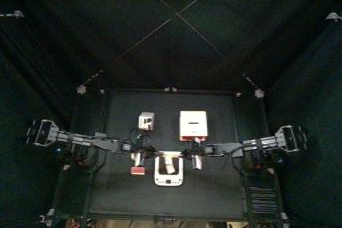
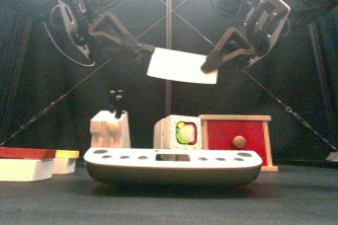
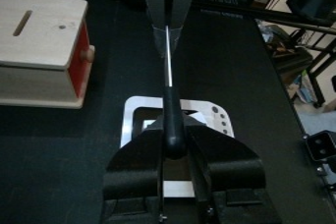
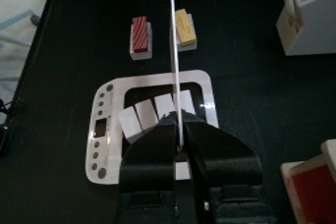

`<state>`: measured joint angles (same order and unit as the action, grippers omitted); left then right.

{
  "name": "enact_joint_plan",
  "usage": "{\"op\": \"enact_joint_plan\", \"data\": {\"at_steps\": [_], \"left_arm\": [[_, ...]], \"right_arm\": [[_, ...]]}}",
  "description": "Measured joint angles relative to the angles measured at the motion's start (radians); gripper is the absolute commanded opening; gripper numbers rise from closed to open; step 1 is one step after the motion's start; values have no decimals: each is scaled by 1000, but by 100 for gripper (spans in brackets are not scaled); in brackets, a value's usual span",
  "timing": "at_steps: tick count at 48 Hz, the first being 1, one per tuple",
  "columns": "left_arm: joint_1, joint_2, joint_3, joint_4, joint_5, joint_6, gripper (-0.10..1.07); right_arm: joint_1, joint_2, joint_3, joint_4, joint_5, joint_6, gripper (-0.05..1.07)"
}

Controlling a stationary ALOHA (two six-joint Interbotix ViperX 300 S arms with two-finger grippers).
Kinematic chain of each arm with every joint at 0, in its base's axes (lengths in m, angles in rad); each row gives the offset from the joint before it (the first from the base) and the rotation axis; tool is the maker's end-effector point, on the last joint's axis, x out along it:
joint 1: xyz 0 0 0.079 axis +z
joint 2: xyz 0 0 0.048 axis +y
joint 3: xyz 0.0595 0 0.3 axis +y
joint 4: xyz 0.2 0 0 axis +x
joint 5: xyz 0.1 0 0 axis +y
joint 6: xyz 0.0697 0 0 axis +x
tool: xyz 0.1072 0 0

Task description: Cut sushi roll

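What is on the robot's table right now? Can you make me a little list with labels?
held up: a thin white sheet, in the air above the table
left gripper: shut on one edge of the sheet
right gripper: shut on the opposite edge
under the sheet: white board, lying flat on the table
behind the board: wooden box with a red front
beside the board: red-and-white block, on the left arm's side
sushi roll: cannot be made out in these pictures
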<state>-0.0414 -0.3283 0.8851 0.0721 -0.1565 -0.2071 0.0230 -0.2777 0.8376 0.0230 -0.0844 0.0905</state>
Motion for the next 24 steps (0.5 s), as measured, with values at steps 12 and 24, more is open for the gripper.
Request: {"op": "enact_joint_plan", "data": {"at_steps": [12, 24], "left_arm": [[-14, -2, -21, 3, 84, 2, 44], [-38, -3, -77, 14, 198, 2, 44]], "right_arm": [[-2, -43, -26, 0, 67, 2, 14], [-3, -64, -97, 2, 206, 2, 14]]}}
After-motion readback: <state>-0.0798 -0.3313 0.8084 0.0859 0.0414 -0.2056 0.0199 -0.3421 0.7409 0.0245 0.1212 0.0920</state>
